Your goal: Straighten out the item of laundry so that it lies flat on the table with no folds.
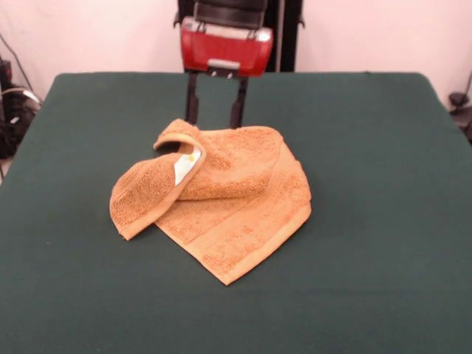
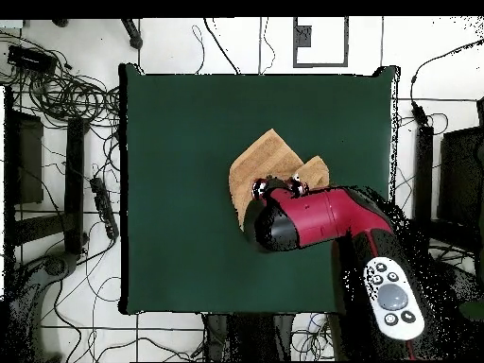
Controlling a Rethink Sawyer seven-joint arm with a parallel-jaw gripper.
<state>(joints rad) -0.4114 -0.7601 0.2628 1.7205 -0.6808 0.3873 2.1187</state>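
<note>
Much bare table (image 1: 383,280), folded washcloth (image 1: 236,214) central

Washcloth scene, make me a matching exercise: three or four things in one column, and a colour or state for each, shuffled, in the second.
Things:
1. washcloth
2. table
3. tag
4. end effector

Descriptions:
A. dark green, flat
B. white, tucked inside a fold
C. two dark fingers spread apart, above the cloth
D. orange-tan, crumpled with one corner rolled over

Pairs: 1-D, 2-A, 3-B, 4-C
</note>
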